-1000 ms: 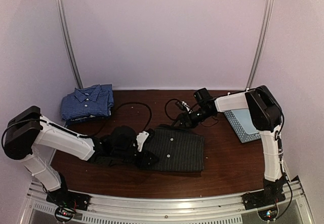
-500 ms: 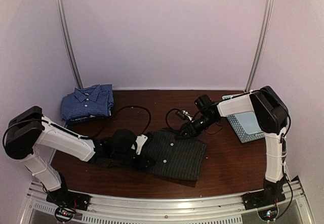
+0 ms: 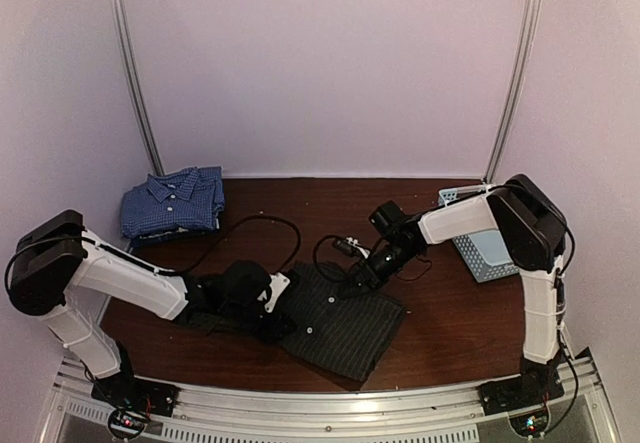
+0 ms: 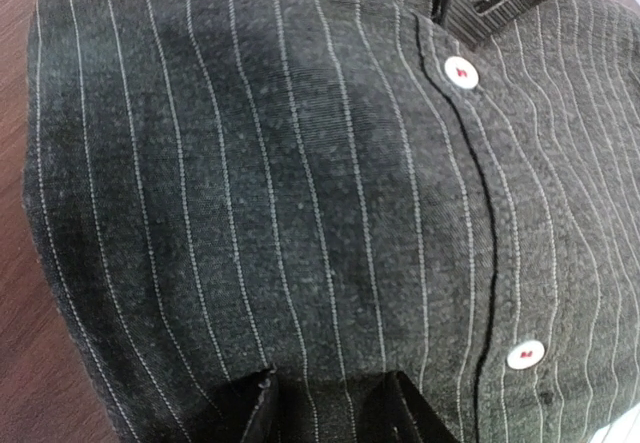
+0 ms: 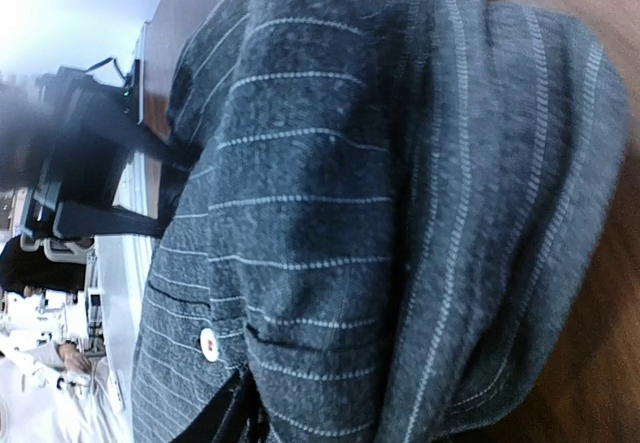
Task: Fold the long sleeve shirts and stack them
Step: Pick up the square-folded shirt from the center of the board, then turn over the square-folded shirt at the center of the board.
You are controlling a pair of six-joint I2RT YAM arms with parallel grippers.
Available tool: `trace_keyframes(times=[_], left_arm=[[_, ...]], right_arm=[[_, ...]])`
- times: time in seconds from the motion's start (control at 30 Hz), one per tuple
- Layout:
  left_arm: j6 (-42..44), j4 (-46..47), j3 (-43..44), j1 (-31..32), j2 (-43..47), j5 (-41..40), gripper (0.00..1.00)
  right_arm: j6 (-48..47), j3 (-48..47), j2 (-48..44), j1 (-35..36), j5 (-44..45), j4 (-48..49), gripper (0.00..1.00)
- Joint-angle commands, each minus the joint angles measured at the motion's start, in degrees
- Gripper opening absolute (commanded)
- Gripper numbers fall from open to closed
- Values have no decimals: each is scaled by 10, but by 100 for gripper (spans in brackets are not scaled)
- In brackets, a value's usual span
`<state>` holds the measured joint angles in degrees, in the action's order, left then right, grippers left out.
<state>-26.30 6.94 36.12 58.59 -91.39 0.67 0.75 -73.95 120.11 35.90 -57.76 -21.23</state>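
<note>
Sitting far left: the blue fine-checked collared shirt point(image 3: 172, 201) lies folded into a tidy rectangle, collar up, at the far left corner of the dark brown wooden bench point(image 3: 450, 328). This garment looks finished.
Left claw: the left claw point(image 4: 325, 411) is low at the near-left edge of the black pinstriped button-up shirt point(image 3: 340, 323). Its two dark fingertips point(image 4: 255, 408) stand a little apart with a thick fold of cloth between them, pinching that edge.
Black shirt: it lies near the middle of the bench, already folded to a compact slab with the placket and white buttons facing up. It sits askew, one corner pointing toward the near edge, and well apart from the blue shirt.
Right claw: the right claw point(image 3: 358, 275) is down at the middle of the black shirt's far edge, where the cloth bulges close to the wrist camera. One dark finger shows under the fold. Whether the jaws have pressed onto the fabric, I cannot tell.
Basket: the light blue plastic basket point(image 3: 482, 253) stands at the far right of the bench, apart from both shirts.
Done: both shirts appear folded.
Left to do: the stack is not yet made. The black shirt has to travel left and far across the bench and land squarely on the blue one, probably with both corners held so the folds do not slip open.
</note>
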Motion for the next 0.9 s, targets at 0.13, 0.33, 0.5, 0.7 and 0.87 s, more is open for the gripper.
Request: trace_keyframes(times=[0.13, 0.33, 0.5, 0.7, 0.87], left_arm=[[4, -14, 10, 1, 23, -36, 39], [-13, -37, 9, 1, 87, -88, 44], [-20, -92, 25, -1, 143, -151, 55], [-14, -159, 56, -13, 167, -211, 61], [-17, -190, 65, -35, 172, -227, 63]], right_arm=[[15, 17, 0, 3, -66, 18, 25], [47, 69, -90, -30, -37, 33, 0], [63, 100, -226, -59, 103, -34, 0], [92, 61, -324, -78, 455, -217, 0], [119, -21, -355, -81, 664, -334, 0]])
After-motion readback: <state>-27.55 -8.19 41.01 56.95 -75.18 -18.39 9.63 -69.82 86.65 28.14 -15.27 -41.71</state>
